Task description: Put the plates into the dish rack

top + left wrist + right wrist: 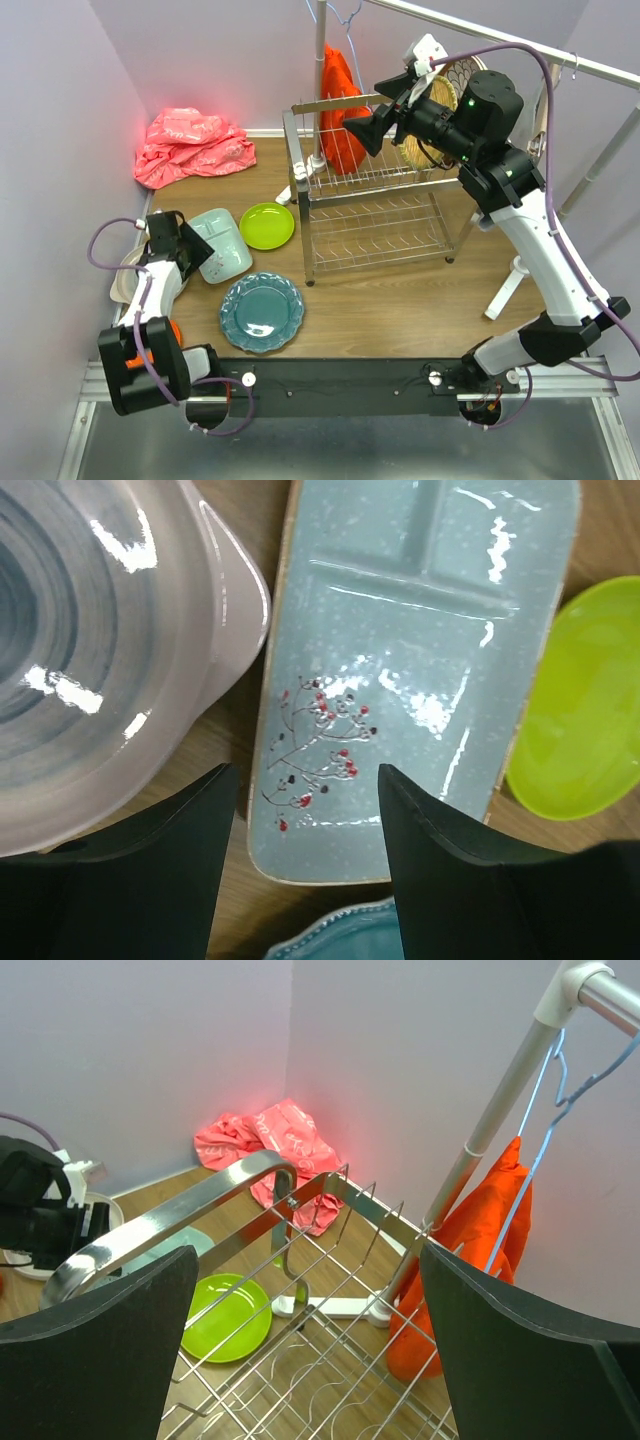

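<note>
My left gripper [306, 770] [188, 242] is open and hangs low over the near short end of the mint rectangular tray [400, 650] [225, 248]. It holds nothing. Round the tray lie a grey-swirl plate [80, 650], a lime green plate [580, 720] [267, 225] and a teal scalloped plate [262, 311] [340, 935]. The chrome dish rack [375, 215] [200, 1210] stands at mid-table. My right gripper [308, 1255] [365, 128] is open and empty above its upper tier. A woven-yellow plate [437, 108] stands at the rack's far right end, partly hidden by that arm.
A pink-red cloth [190, 145] lies crumpled in the back left corner. An orange garment [340, 110] [480, 1250] hangs from a white rail [500, 40] just behind the rack. An orange plate edge [174, 330] shows under my left arm.
</note>
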